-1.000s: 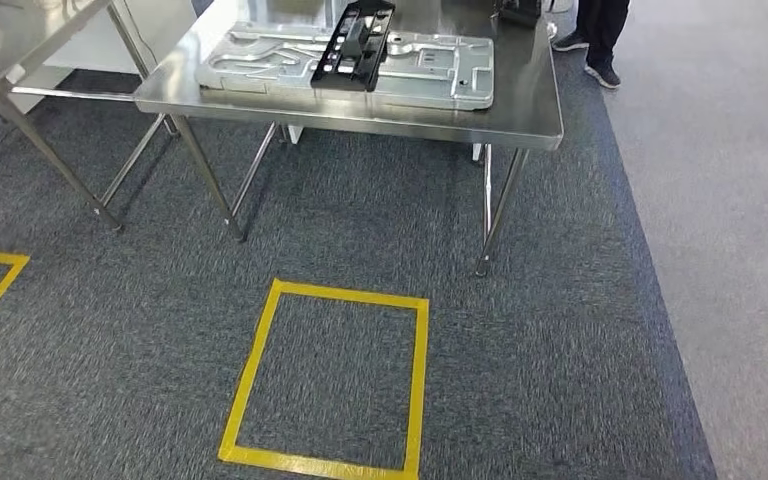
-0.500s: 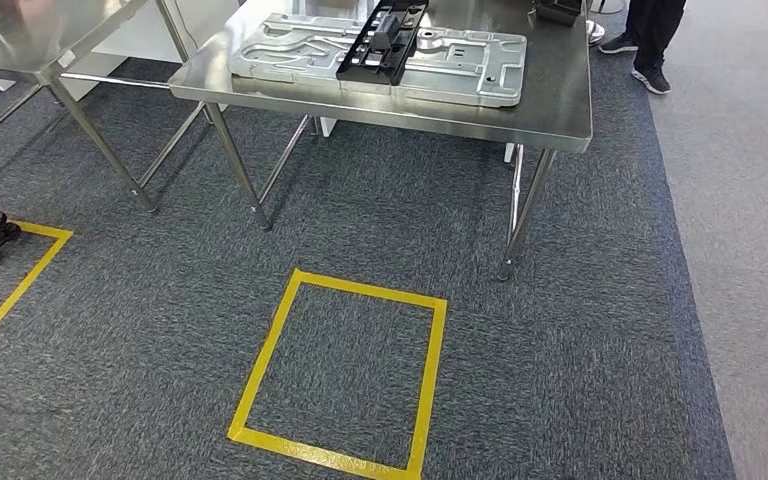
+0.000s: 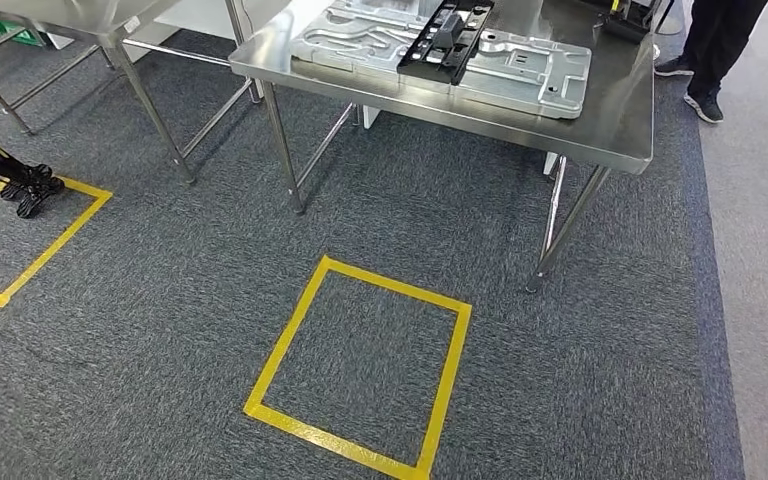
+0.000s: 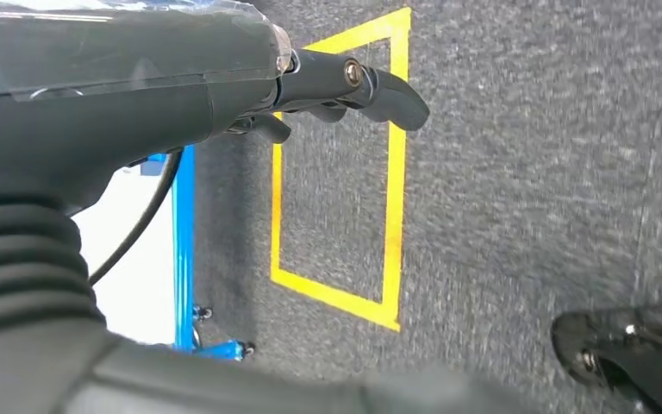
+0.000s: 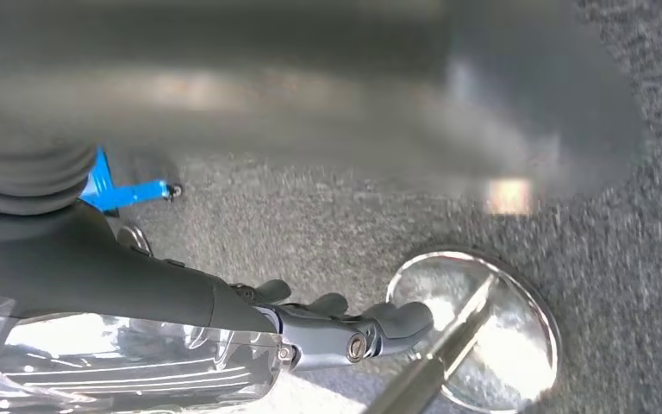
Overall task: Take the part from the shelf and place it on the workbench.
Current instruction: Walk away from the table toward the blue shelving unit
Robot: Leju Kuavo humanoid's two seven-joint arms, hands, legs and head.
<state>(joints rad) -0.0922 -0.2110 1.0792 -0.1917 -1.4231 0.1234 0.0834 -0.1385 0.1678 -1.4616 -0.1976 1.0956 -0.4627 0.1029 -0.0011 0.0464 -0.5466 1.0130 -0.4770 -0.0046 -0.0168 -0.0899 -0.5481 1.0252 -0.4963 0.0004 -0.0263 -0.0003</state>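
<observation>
A black frame-like part point(image 3: 447, 40) lies on a large silver stamped plate point(image 3: 550, 80) on the steel workbench point(image 3: 600, 140) at the top of the head view. My left hand point(image 4: 345, 86) hangs over the grey carpet with its dark fingers loosely stretched and nothing in them. My right hand point(image 5: 345, 332) also hangs low and holds nothing; beyond its fingers is a round metal base point(image 5: 483, 336) on the carpet. The shelf is outside these frames.
A yellow tape square point(image 3: 360, 375) marks the carpet before the workbench, another point(image 3: 50, 235) at the left. A second steel table point(image 3: 120, 30) stands at the far left. A person's legs point(image 3: 710, 50) are beside the workbench. A blue frame point(image 4: 181, 241) stands near my left side.
The whole head view has shifted: the workbench and yellow square slid to the right, and the left tape square with a black stand foot came in. The camera has turned left.
</observation>
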